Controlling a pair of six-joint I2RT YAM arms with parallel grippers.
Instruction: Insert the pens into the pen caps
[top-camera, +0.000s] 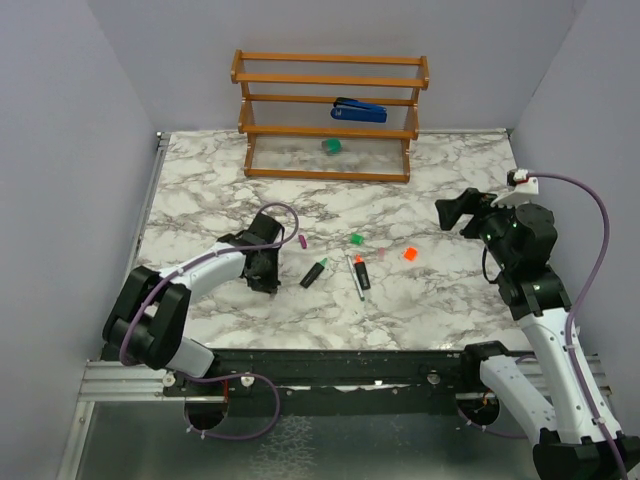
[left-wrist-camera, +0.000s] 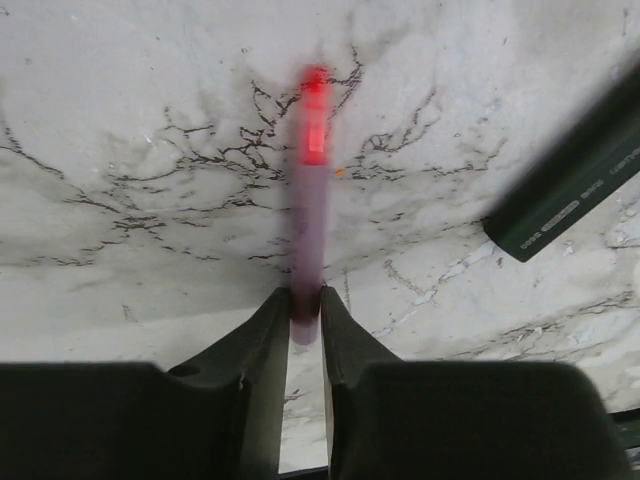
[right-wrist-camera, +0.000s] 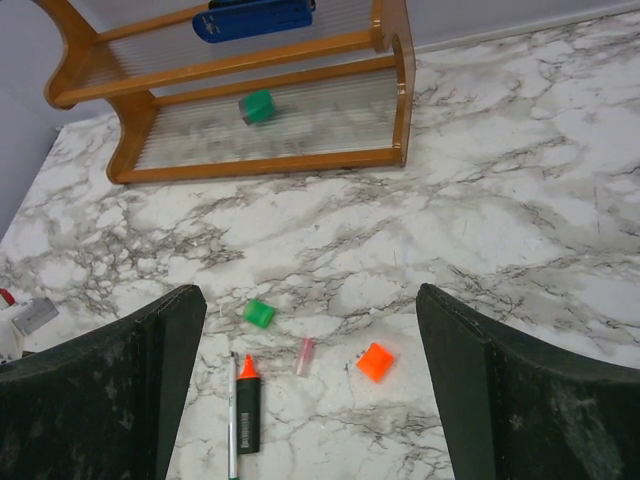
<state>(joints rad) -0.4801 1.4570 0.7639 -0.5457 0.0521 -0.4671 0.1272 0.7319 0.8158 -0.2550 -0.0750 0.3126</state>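
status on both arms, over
Left gripper shut on pink pen. Right gripper open, orange cube and pale pink cap ahead. Black marker nearby, not touching.

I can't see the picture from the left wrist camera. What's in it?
The left gripper pinches one end of a thin pink pen, which points away over the white marble table. The end of a black marker pokes in at the right edge, apart from the pen.
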